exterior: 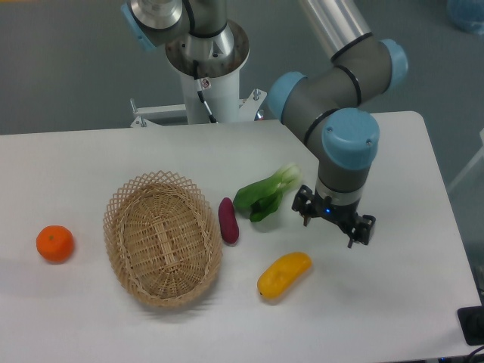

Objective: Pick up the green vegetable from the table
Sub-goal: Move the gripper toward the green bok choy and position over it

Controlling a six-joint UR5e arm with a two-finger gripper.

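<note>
You had the gripper (333, 224) hovering with jaws spread wide, just right of the green vegetable (265, 193), which lay mid-table (68, 162) toward the far edge, untouched, likely lining up the grasp.

Behind the white tabletop you see a plain grey-teal floor (68, 60) under even, soft light. At your upper right corner sits a translucent blue object (465, 15), and at your lower right edge a small black block (473, 325).
</note>
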